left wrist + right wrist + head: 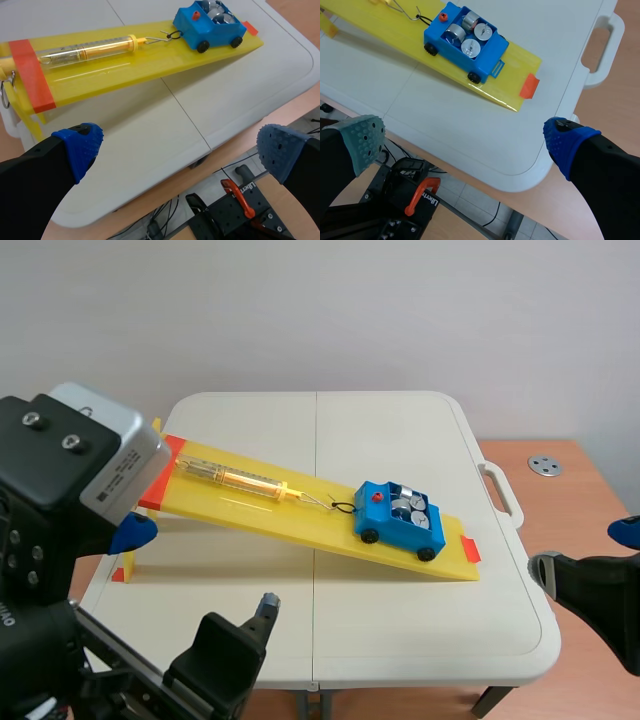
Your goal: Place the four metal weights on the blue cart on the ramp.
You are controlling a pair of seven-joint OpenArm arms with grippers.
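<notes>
A blue cart [400, 515] stands low on the yellow ramp [250, 505], which slopes down to the right across the white table [400, 430]. Several round metal weights [470, 47] sit inside the cart [465, 42]. A hook links the cart [210, 27] to a clear spring scale [90, 50] lying up the ramp [100, 80]. My left gripper [182, 145] is open over the table's near edge, well short of the ramp. Off the table's near right corner, my right gripper [465, 135] is open with nothing between its fingers.
The table has a carry handle [600, 45] on its right side. A small metal disc [546, 466] lies on the wooden desk to the right. Orange clamp levers [237, 195] sit below the table's front edge. An orange tape band [30, 75] crosses the ramp's high end.
</notes>
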